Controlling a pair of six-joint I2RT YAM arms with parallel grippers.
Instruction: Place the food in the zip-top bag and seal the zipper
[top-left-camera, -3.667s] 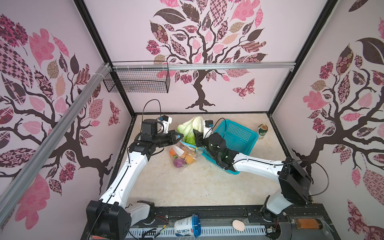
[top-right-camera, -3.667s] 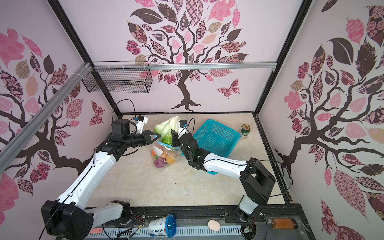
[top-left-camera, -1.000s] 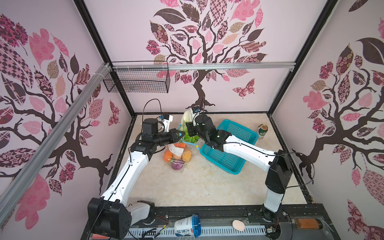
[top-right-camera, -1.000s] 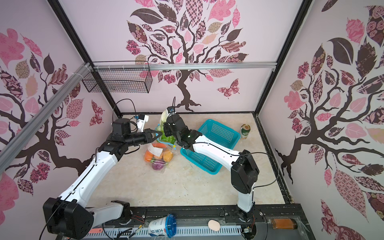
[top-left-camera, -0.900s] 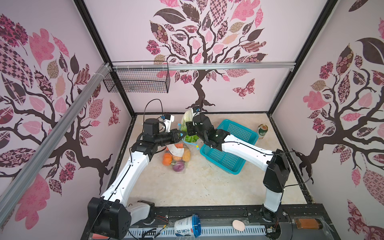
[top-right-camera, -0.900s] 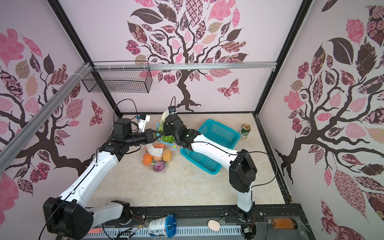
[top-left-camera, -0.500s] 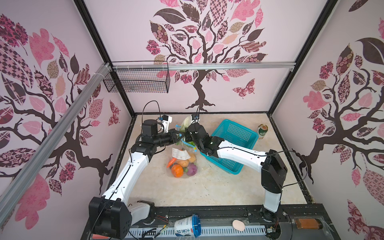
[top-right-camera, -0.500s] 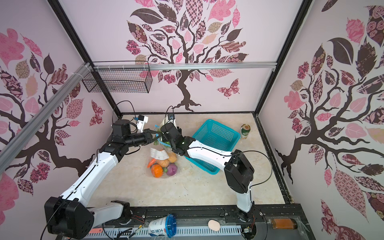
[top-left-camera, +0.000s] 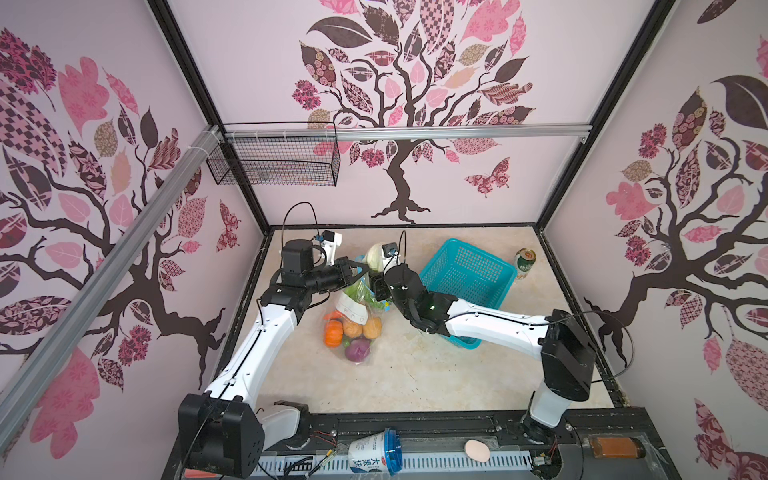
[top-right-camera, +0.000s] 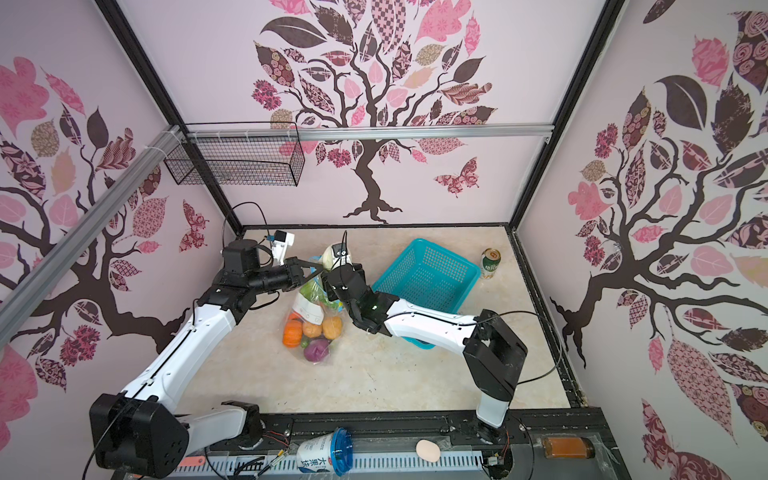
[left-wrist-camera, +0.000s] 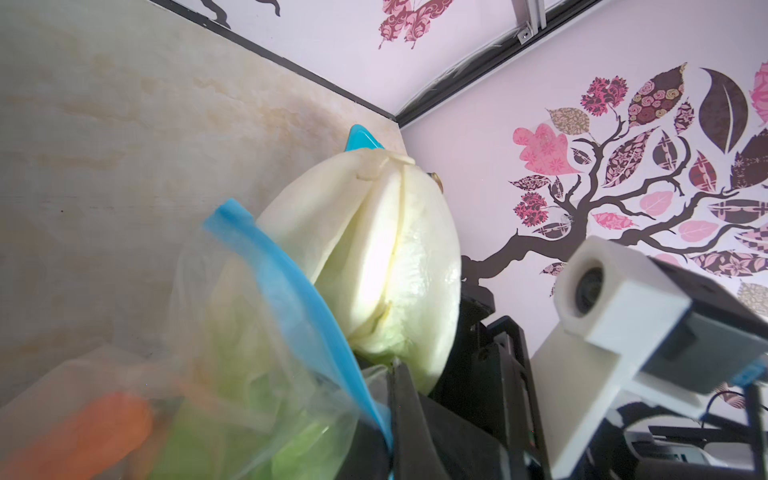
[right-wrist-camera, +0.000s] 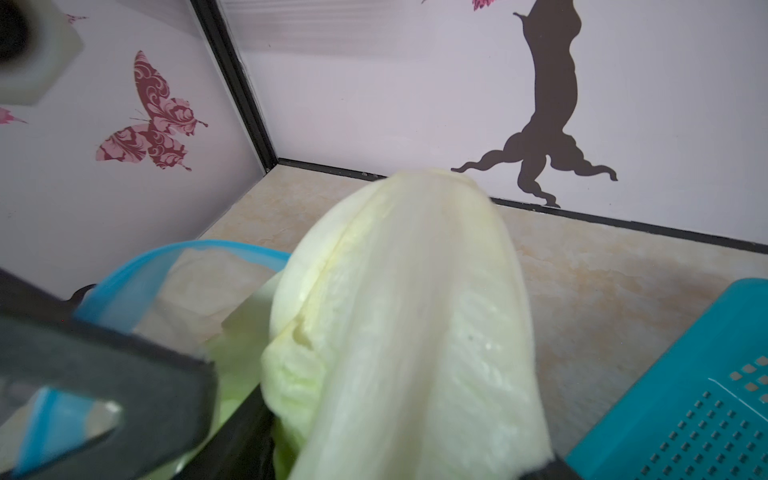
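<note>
The zip-top bag (top-left-camera: 352, 316) (top-right-camera: 312, 320) hangs from its mouth, its bottom resting on the floor. In it are an orange pumpkin (top-left-camera: 333, 334), tan potatoes (top-left-camera: 372, 328) and a purple onion (top-left-camera: 357, 350). My left gripper (top-left-camera: 361, 270) (top-right-camera: 316, 268) (left-wrist-camera: 391, 374) is shut on the blue zipper strip (left-wrist-camera: 282, 282) (right-wrist-camera: 137, 270) at the mouth. The cabbage (top-left-camera: 376, 255) (top-right-camera: 330, 255) (left-wrist-camera: 374, 270) (right-wrist-camera: 415, 311) stands green end down in the mouth, white end sticking out. It lies between the fingers of my right gripper (top-left-camera: 380, 284) (right-wrist-camera: 395, 436). Whether they still press it is not clear.
A teal mesh basket (top-left-camera: 465, 278) lies tilted partly under the right arm. A green can (top-left-camera: 524, 262) stands at the back right. On the front rail lie a cup (top-left-camera: 374, 457) and a pale egg-shaped thing (top-left-camera: 477, 451). A wire basket (top-left-camera: 274, 160) hangs on the back wall.
The right gripper has carried the cabbage down into the bag's mouth. The bag's load has sunk and slid toward the front. The left gripper has kept its hold on the strip.
</note>
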